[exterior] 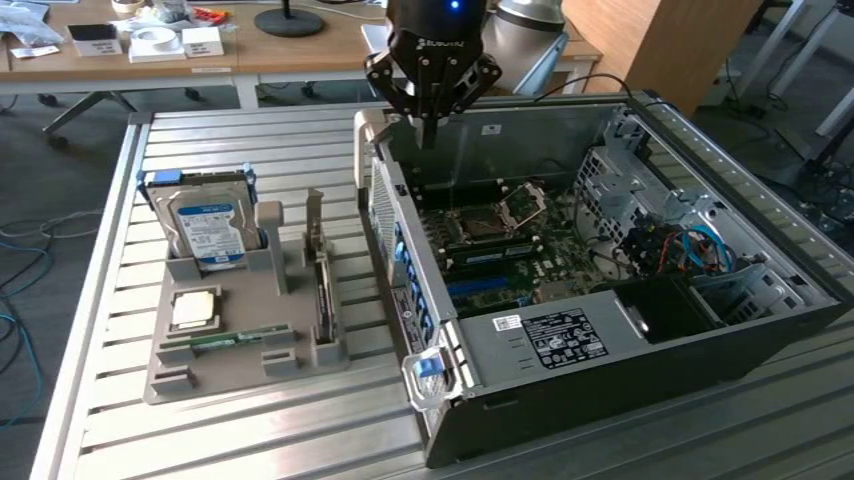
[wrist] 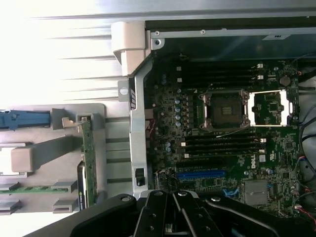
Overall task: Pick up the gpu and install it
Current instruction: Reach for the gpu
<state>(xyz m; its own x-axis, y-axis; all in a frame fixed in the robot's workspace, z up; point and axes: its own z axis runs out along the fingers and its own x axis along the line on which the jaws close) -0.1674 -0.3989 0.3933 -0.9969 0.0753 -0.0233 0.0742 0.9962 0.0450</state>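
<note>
The gpu (exterior: 322, 295) stands on its edge in a slot of the grey holder tray (exterior: 247, 365), to the exterior view's left of the open computer case (exterior: 614, 330). The wrist view shows it as a thin green card (wrist: 88, 153) with a dark part at one end. My gripper (exterior: 430, 138) hangs above the case's back left corner, well apart from the gpu. Its fingers (wrist: 173, 210) are shut together with nothing between them. Below lies the motherboard (wrist: 222, 143) with a blue slot (wrist: 202, 174).
The holder tray also carries a silver hard drive (exterior: 207, 225) standing upright, a processor chip (exterior: 194, 308) and a slim RAM stick (exterior: 234, 338). All of this rests on a slatted metal table (exterior: 240, 440). A wooden desk (exterior: 160, 55) stands behind.
</note>
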